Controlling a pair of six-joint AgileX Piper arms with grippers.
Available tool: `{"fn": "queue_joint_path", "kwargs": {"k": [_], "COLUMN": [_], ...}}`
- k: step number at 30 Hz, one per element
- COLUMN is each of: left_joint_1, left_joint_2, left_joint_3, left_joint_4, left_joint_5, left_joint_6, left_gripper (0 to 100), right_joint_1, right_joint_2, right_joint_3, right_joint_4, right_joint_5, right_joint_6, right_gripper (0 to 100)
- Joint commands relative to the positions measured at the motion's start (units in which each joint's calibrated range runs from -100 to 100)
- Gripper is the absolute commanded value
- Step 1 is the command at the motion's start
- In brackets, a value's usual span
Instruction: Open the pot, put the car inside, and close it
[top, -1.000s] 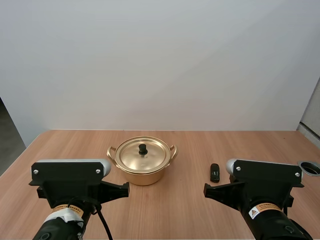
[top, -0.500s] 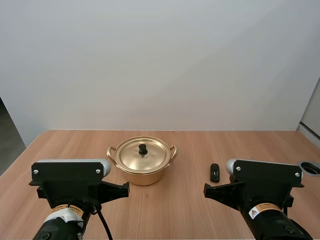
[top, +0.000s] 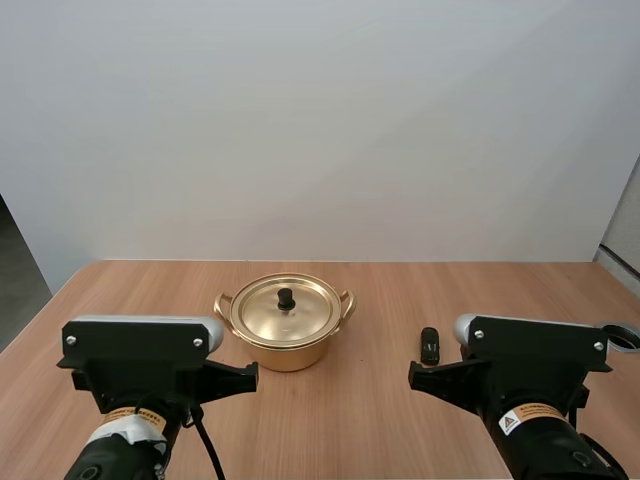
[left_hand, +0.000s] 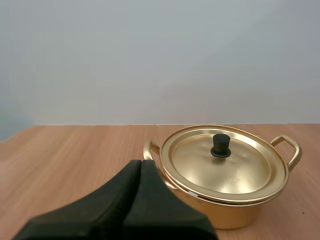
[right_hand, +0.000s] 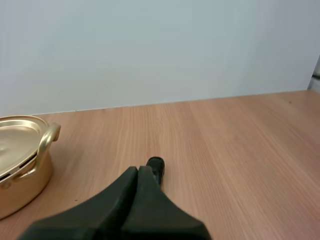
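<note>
At frame centre, the lidded pot (top: 286, 330) sits on the tabletop (top: 360, 420).
Right of it, the car (top: 429, 345) lies pointing away, just ahead of the right end effector (right_hand: 139, 171), closed and empty like the left end effector (left_hand: 140, 164).

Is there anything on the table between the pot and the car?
Nothing: between the pot and the small black car the wooden table is bare, as the high view shows; the right wrist view shows the same stretch bare.
</note>
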Motion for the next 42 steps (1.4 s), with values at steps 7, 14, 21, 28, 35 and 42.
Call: {"fn": "queue_joint_path", "kwargs": {"k": [7, 14, 21, 28, 35, 42], "left_joint_1": [0.03, 0.03, 0.03, -0.04, -0.04, -4.69], "left_joint_2": [7.57, 25.85, 34.93, 41.22, 60.86, 75.11], "left_joint_3": [-17.62, -35.07, -38.83, -39.54, -42.70, -52.90], "left_joint_4": [3.21, 3.30, 1.30, -16.94, -22.91, -22.53], "left_joint_5": [20.26, 39.05, 33.27, 26.94, 28.85, 35.15], "left_joint_6": [1.64, -2.27, -6.71, 28.39, 37.26, 37.36], "left_gripper": [0, 0, 0, 0, 0, 0], "right_joint_1": [0.04, 0.04, 0.04, 0.04, 0.04, 0.04], "right_joint_2": [4.64, 26.26, 42.50, 47.88, 52.00, 56.49], "right_joint_3": [-18.88, -38.06, -46.65, -46.91, -46.91, -46.91], "right_joint_4": [-4.69, -6.11, -5.10, -5.10, -5.79, -5.89], "right_joint_5": [9.02, 34.58, 53.24, 37.17, 22.96, 22.16], "right_joint_6": [-3.41, -3.32, -3.32, -4.80, -4.80, -9.48], "right_gripper": [0, 0, 0, 0, 0, 12]}}
